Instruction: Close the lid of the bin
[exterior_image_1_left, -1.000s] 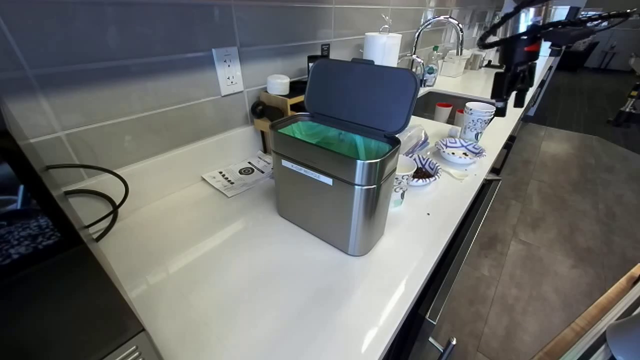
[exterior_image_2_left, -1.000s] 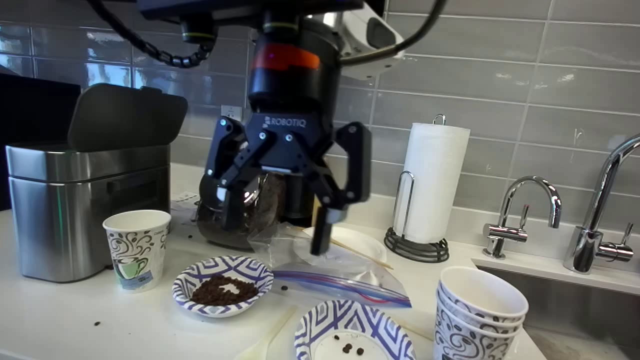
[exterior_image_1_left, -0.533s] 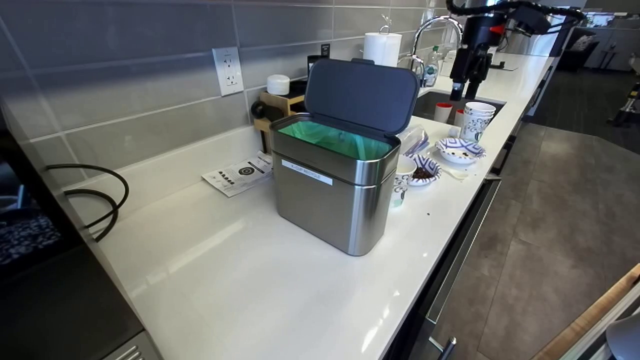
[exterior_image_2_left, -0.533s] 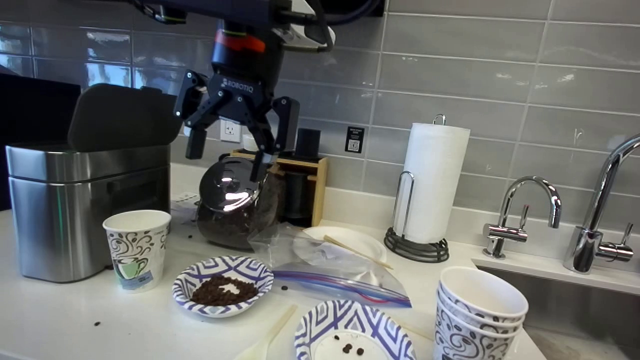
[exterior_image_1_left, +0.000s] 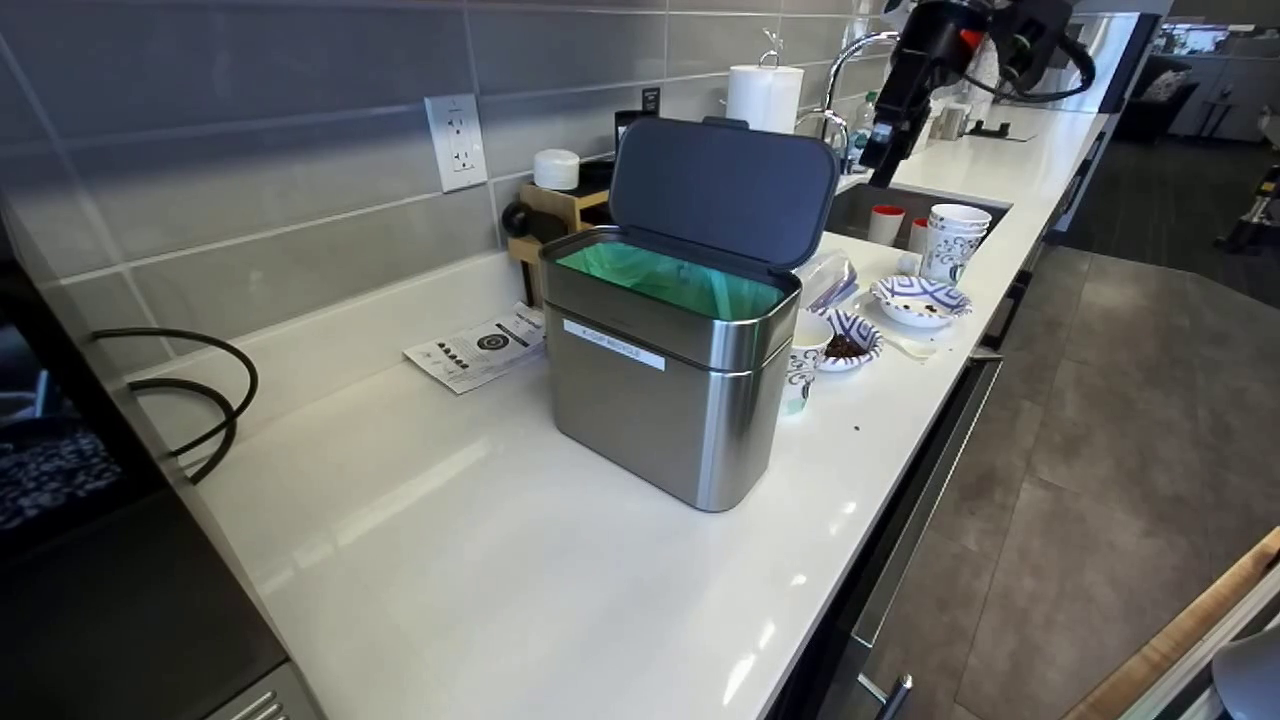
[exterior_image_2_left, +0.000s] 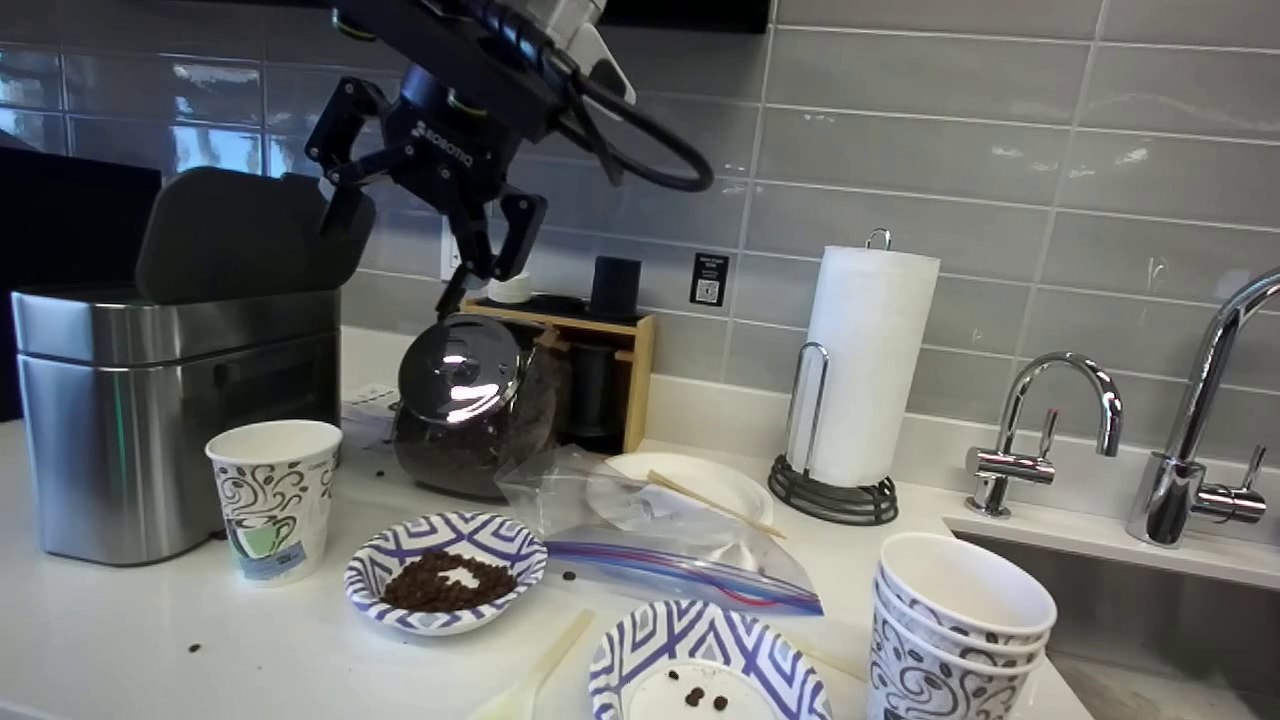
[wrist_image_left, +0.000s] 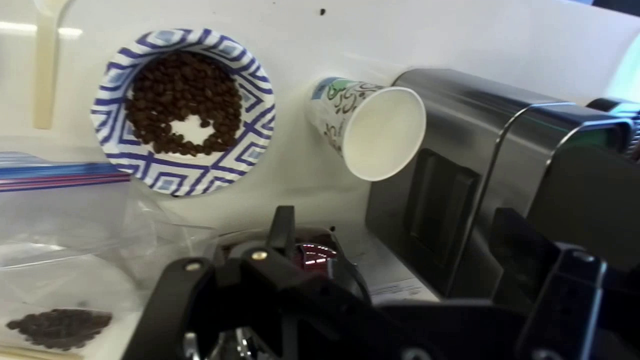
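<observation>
The stainless-steel bin (exterior_image_1_left: 650, 410) stands on the counter, its green liner (exterior_image_1_left: 680, 280) showing. It also appears in the other views (exterior_image_2_left: 110, 440) (wrist_image_left: 450, 110). Its dark grey lid (exterior_image_1_left: 722, 190) is raised, leaning slightly back from the opening. The lid also shows dark in an exterior view (exterior_image_2_left: 240, 235) and at the wrist view's right (wrist_image_left: 590, 200). My gripper (exterior_image_2_left: 393, 258) is open, empty and tilted. One finger overlaps the lid's edge there, but in an exterior view the gripper (exterior_image_1_left: 880, 165) is apart from the lid, on its back side. In the wrist view the fingers (wrist_image_left: 395, 225) are wide apart.
A paper cup (exterior_image_2_left: 270, 500) stands close beside the bin. A glass jar (exterior_image_2_left: 470, 410) sits below the gripper, before a wooden shelf (exterior_image_2_left: 640, 390). A bowl of beans (exterior_image_2_left: 450, 580), plastic bag (exterior_image_2_left: 690, 570), paper towels (exterior_image_2_left: 870, 360) and stacked cups (exterior_image_2_left: 960, 640) are on the counter.
My gripper has moved up and toward the bin's lid, and has tilted. Its fingers stay open. The bin and the raised lid have not moved.
</observation>
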